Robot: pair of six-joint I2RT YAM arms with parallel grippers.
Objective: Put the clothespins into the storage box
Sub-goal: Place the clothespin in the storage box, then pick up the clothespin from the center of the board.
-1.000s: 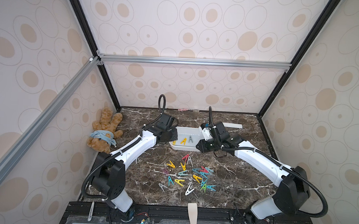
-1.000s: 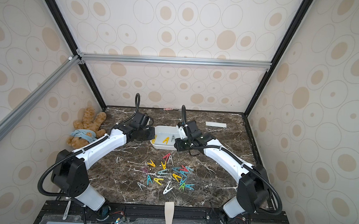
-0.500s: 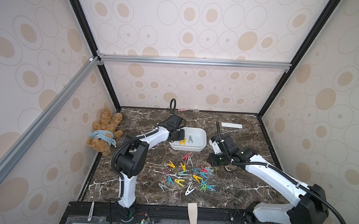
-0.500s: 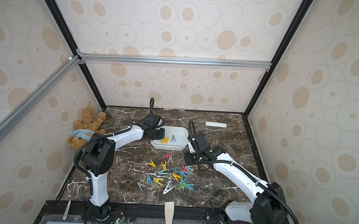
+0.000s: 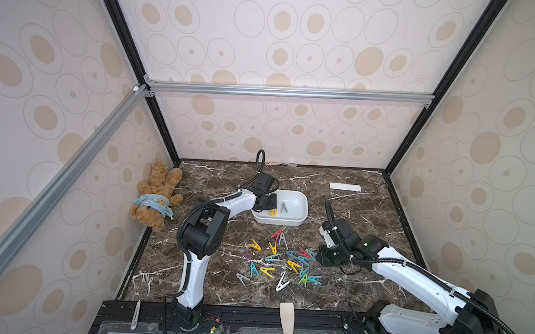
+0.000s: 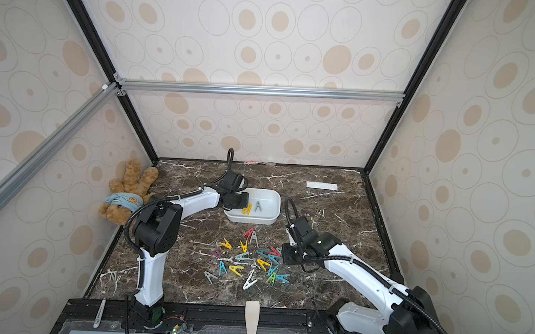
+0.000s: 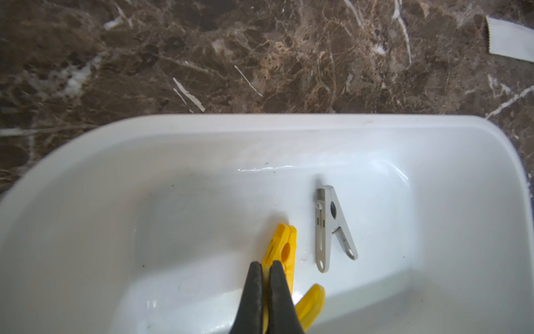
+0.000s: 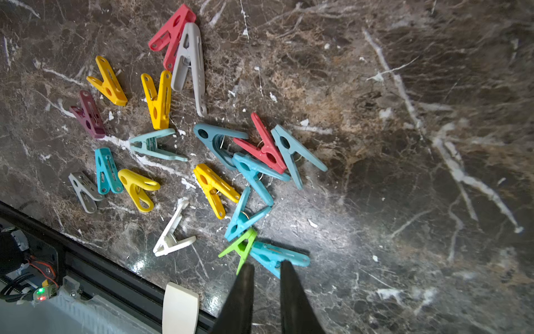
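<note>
The white storage box (image 5: 302,204) (image 6: 275,199) (image 7: 260,121) stands at the middle back of the table. A grey clothespin (image 5: 284,208) (image 6: 258,206) (image 7: 329,228) lies in it. My left gripper (image 5: 271,206) (image 6: 244,205) (image 7: 266,263) hangs over the box's left part, shut on a yellow clothespin (image 5: 272,212) (image 7: 281,248). Several coloured clothespins (image 5: 283,263) (image 6: 255,261) (image 8: 213,162) lie scattered in front of the box. My right gripper (image 5: 319,259) (image 6: 283,255) (image 8: 265,264) hovers at the pile's right edge, open, with nothing between its fingers. A teal clothespin (image 8: 277,256) lies just below it.
A teddy bear (image 5: 156,196) (image 6: 126,195) lies at the left wall. At the back right lies a white paper strip (image 5: 345,187) (image 7: 508,40). A fork (image 5: 145,280) rests at the front left. A beige handle (image 5: 287,313) (image 8: 180,309) pokes over the front edge.
My right gripper has drawn back from the box to the right edge of the pile. The left arm has folded its elbow back, while its gripper stays over the box with the yellow clothespin.
</note>
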